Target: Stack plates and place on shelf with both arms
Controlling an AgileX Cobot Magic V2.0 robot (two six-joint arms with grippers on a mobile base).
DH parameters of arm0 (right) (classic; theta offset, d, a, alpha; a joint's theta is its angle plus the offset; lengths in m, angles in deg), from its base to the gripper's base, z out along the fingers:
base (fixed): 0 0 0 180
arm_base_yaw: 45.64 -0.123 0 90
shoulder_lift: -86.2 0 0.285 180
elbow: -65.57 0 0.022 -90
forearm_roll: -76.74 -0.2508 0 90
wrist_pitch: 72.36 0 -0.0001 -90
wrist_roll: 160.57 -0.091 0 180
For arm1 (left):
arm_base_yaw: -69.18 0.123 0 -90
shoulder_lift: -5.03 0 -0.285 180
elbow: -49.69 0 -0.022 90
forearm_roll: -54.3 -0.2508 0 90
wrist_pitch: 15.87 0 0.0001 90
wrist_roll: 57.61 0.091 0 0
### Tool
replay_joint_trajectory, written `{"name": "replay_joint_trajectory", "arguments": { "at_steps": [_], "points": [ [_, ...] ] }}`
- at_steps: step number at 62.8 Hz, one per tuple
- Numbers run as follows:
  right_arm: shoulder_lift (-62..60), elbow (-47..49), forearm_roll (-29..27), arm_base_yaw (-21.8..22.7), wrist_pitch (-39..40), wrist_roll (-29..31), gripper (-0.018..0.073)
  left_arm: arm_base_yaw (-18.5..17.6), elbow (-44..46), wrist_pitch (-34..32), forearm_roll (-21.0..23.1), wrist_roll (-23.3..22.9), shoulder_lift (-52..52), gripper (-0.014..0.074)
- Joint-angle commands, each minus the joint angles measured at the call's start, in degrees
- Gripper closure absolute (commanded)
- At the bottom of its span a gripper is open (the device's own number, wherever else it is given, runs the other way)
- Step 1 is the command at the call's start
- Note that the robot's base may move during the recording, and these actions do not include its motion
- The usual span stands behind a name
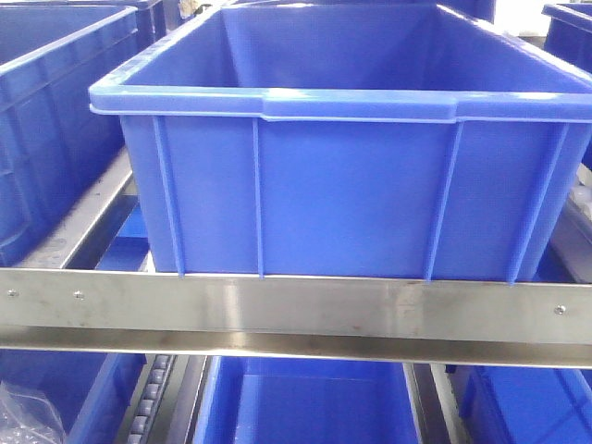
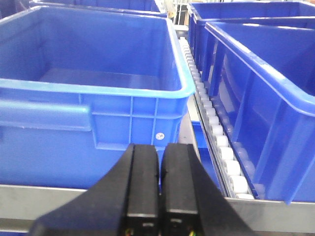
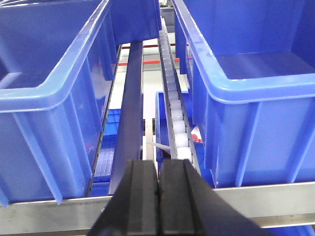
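A large blue plastic bin (image 1: pixel 351 148) sits on a shelf rack, its ribbed front wall just behind a brushed steel rail (image 1: pixel 296 310) that runs across the front view. More blue bins stand to its left (image 1: pixel 46 120) and right (image 1: pixel 569 23), and another bin (image 1: pixel 305 402) lies on the level below. A bit of crumpled clear plastic (image 1: pixel 23 416) shows at the lower left corner. In the left wrist view, a white roller track (image 2: pixel 214 128) runs between 2 bins. The nearer bin carries a small round sticker (image 2: pixel 159 136) on its front wall. The right wrist view shows the same kind of roller track (image 3: pixel 173 105) beside a grey metal beam (image 3: pixel 130 113).
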Motion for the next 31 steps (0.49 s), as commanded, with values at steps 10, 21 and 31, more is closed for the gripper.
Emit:
{"name": "replay_joint_trajectory", "arguments": {
  "at_steps": [10,21,31],
  "points": [
    [-1.21,0.95,0.42,0.46,4.83,0.48,0.0503,0.01,-1.20,-5.86,0.57,0.34,-1.00,0.0505],
    [-1.21,0.95,0.42,0.46,4.77,0.48,0.0503,0.01,-1.20,-5.86,0.26,0.34,-1.00,0.0505],
    [-1.21,0.95,0.42,0.46,4.77,0.48,0.0503,0.01,-1.20,-5.86,0.26,0.34,-1.00,0.0505]
  ]
}}
